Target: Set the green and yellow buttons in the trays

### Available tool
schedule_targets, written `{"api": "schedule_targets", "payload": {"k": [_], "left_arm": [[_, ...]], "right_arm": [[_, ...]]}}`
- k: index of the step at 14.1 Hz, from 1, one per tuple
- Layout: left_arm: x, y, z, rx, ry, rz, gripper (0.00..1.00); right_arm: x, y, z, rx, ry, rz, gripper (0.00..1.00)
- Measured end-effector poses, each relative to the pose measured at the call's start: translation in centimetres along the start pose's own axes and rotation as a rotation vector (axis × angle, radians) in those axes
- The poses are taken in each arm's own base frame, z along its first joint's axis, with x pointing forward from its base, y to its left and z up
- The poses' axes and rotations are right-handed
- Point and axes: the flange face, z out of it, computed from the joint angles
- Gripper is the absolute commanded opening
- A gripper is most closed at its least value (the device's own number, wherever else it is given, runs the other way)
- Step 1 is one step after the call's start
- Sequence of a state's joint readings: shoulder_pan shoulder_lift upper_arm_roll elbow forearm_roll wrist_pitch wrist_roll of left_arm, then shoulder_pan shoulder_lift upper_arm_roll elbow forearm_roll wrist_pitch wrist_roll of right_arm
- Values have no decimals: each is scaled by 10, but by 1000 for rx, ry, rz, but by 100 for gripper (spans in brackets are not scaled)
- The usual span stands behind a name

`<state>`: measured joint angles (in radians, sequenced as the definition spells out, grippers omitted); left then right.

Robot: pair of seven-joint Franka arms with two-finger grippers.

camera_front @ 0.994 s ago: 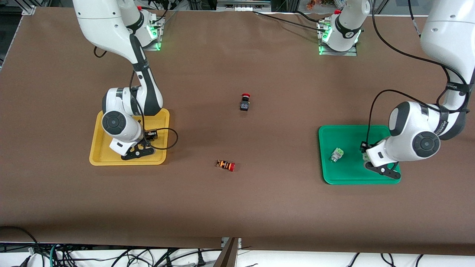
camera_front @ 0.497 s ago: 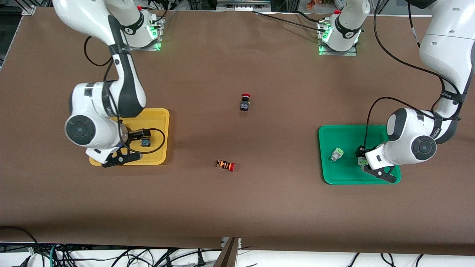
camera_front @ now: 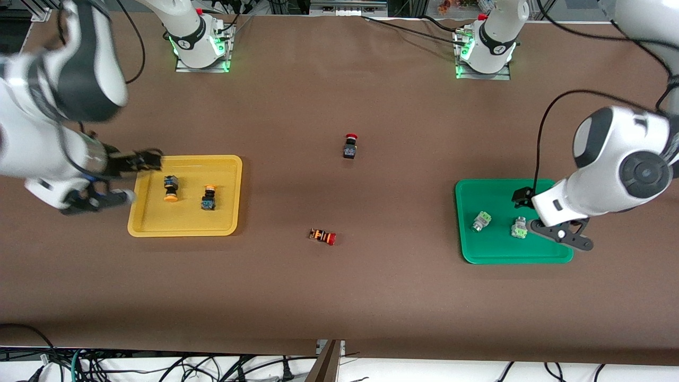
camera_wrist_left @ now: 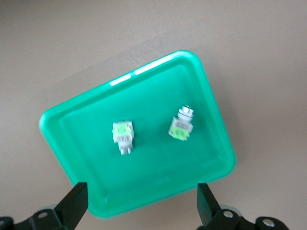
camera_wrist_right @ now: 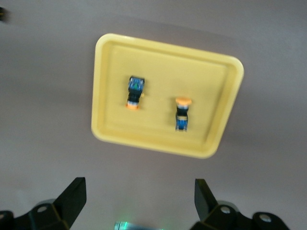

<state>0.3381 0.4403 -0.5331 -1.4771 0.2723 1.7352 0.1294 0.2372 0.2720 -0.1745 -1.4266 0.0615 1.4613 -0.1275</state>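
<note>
The yellow tray (camera_front: 183, 229) holds two yellow-capped buttons (camera_front: 170, 188) (camera_front: 208, 197), lying apart. The green tray (camera_front: 462, 223) holds two green-capped buttons (camera_front: 480, 221) (camera_front: 519, 228). My right gripper (camera_front: 129, 179) is open and empty, raised over the bare table beside the yellow tray's outer end. Its wrist view shows the open gripper (camera_wrist_right: 139, 201), the tray (camera_wrist_right: 101, 86) and both buttons (camera_wrist_right: 135, 92) (camera_wrist_right: 182, 114). My left gripper (camera_front: 550, 218) is open and empty, raised over the green tray's outer end. Its wrist view shows the open gripper (camera_wrist_left: 142, 206), the tray (camera_wrist_left: 53, 129) and both buttons (camera_wrist_left: 123, 136) (camera_wrist_left: 182, 125).
A black switch with a red cap (camera_front: 350, 146) stands at mid-table. An orange-striped switch with a red cap (camera_front: 323, 235) lies nearer the front camera. The arm bases (camera_front: 199, 42) (camera_front: 485, 48) stand along the table's edge farthest from the front camera.
Both grippers have lifted away from their trays, empty. The right one swung outward past the yellow tray's end. A second button now shows in each tray.
</note>
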Motion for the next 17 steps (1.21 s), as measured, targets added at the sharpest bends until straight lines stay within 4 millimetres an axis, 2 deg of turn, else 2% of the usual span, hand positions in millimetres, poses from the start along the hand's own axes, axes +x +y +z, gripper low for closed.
{"api": "schedule_targets", "payload": {"k": [3,5,7,9,11,14,17], "left_arm": [[-18,20,-83,6,74,-33,100],[-40,26,-121,13,111,-84,100],[-71,28,-141,5,122,-142,100],[-100,34,-138,8,124,-236,100],[-117,38,-126,12,137,-295,100],[-121,35,-114,11,125,-317,100],[-121,35,-113,9,109,-317,100]], "right_arm": [[-52,23,-50,1,67,32,100],[-78,36,-75,3,115,54,100],[-101,31,-91,3,126,47,100],[-109,18,-90,-1,109,26,100],[-106,14,-82,-4,89,19,100],[-103,14,-77,-5,79,18,100],[-101,16,-76,-7,76,21,100]]}}
